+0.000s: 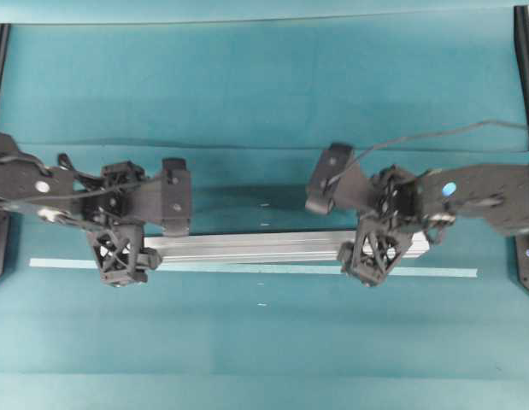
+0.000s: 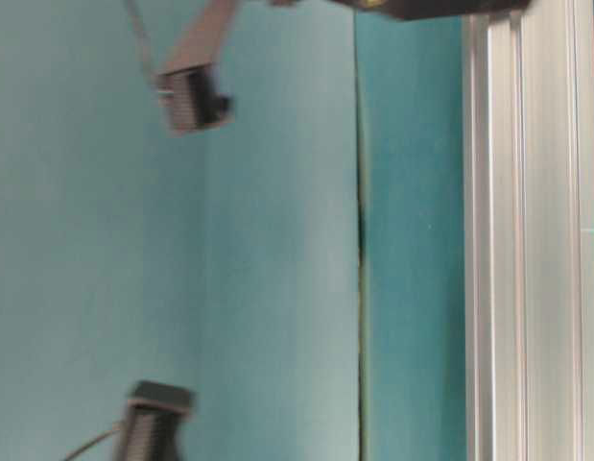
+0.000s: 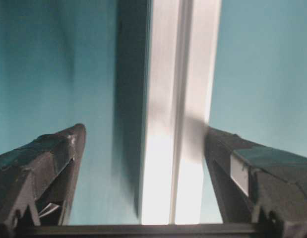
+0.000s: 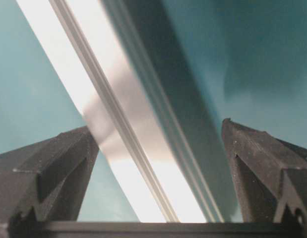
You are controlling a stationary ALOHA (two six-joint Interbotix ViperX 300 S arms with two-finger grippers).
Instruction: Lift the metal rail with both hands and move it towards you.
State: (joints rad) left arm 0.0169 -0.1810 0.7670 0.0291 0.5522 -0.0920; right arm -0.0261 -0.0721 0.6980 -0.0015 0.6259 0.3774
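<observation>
**Both arms poised over the rail, nothing lifted yet**

On the left, the left gripper [image 1: 120, 256] straddles the metal rail [image 1: 264, 246], fingers [image 3: 44, 163] spread, gap on one side. The rail lies flat mid-bench, beside a pale tape strip [image 1: 247, 268]. On the right, the right gripper [image 1: 373, 254] straddles likewise, open. Clamping, lifting and pulling nearer remain.

We've got both arms reaching inward, left gripper [image 1: 121, 256] and right gripper [image 1: 373, 254] pointing down, jaws spread wide.
</observation>
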